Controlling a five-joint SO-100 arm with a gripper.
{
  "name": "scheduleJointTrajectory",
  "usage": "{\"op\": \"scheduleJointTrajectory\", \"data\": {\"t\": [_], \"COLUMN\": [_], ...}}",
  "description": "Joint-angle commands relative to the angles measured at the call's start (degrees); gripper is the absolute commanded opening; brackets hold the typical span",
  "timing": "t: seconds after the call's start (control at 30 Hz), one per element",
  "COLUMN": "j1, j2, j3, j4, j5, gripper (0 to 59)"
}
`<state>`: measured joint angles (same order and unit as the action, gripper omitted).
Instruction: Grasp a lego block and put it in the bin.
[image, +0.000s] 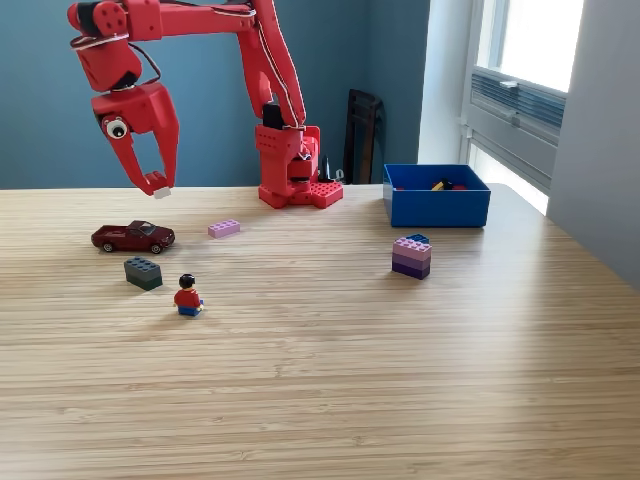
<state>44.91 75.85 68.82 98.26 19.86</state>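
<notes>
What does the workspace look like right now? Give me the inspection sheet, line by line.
Surface: wooden table, light striped grain, no spills seen.
Job's things: blue bin at the far right of the exterior view, with small pieces inside; pink lego block; dark green lego block; purple stacked block just in front of the bin.
Clutter: dark red toy car; minifigure standing upright.
Gripper: red gripper raised above the table over the car's area, jaws nearly closed, holding a small white piece.
Cables: thin dark wires run along the arm.
Surroundings: blue wall behind; window at right; dark object leaning on the wall.
</notes>
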Motion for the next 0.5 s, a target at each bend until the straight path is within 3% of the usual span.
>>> {"op": "scheduleJointTrajectory", "data": {"t": [0.03,0.5], "j1": [-13.2,-60.8], "j2": [2.3,2.2], "j3": [-4.0,-4.7], "j4": [1.4,1.3], "j5": [1.4,14.5], "gripper": [0.0,0.0]}}
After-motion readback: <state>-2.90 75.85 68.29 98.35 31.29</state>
